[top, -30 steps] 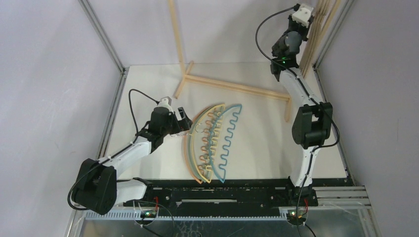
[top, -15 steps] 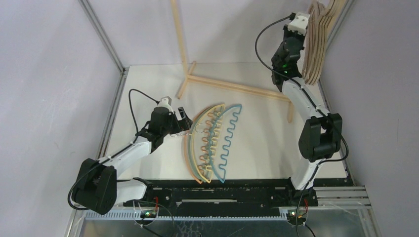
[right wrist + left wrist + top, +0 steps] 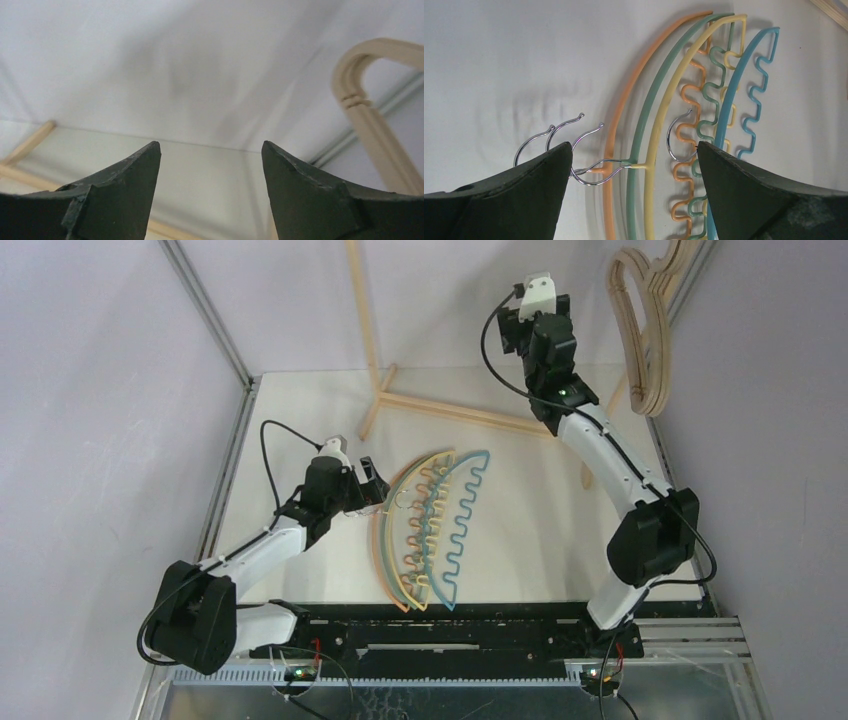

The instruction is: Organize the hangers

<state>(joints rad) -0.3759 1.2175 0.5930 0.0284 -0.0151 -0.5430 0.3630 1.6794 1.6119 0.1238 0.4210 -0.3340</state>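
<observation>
Down low on the left, the left pincer (image 3: 634,150) hovers over the table (image 3: 300,410), jaws spread wide, with the metal hooks (image 3: 600,161) of the orange, green, yellow and teal hangers (image 3: 430,530) showing between them. Those hangers lie fanned at mid-table. Up high on the right, the right pincer (image 3: 210,150) is spread too and grips nothing, the wooden hangers (image 3: 642,330) bunched just to its right, clear of it.

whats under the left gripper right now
Below the open left gripper, three metal hooks of the orange hanger, green hanger and yellow hanger lie on the white table, between its fingers. The left finger covers the middle bends of some hooks.
</observation>
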